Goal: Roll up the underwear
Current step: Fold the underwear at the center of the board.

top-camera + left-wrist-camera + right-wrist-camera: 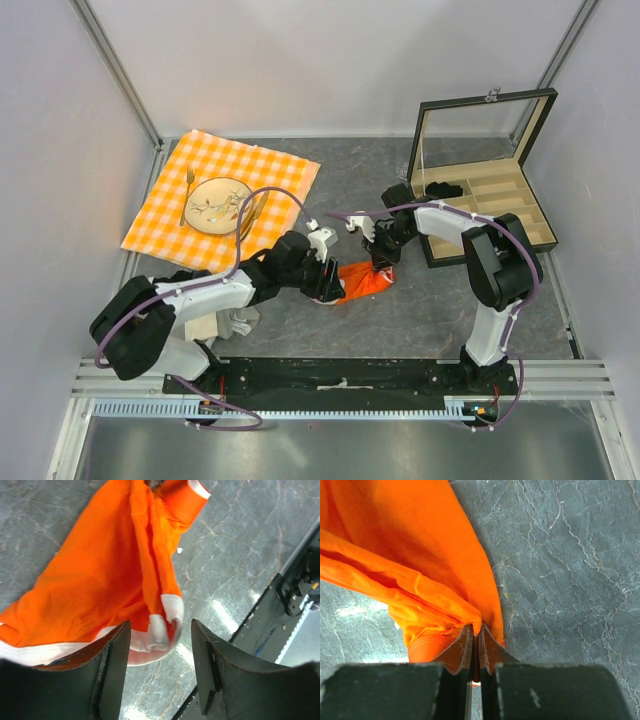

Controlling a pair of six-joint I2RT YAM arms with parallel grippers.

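Note:
The underwear (366,281) is a small orange-red garment with white trim, bunched on the grey table between the two arms. My right gripper (383,263) is shut on one gathered edge of it; in the right wrist view the underwear (420,555) fans out ahead of the pinched right gripper (476,630). My left gripper (331,287) sits at the garment's left end. In the left wrist view the left gripper (160,632) stands open, and the white-trimmed corner of the underwear (100,580) lies just beyond the fingertips, with nothing clamped between them.
An orange checkered cloth (275,165) with a plate (219,205) and a fork (188,190) lies at the back left. An open compartment box (500,200) stands at the right. A grey-white cloth (228,324) lies by the left arm's base. A black rail (340,375) runs along the near edge.

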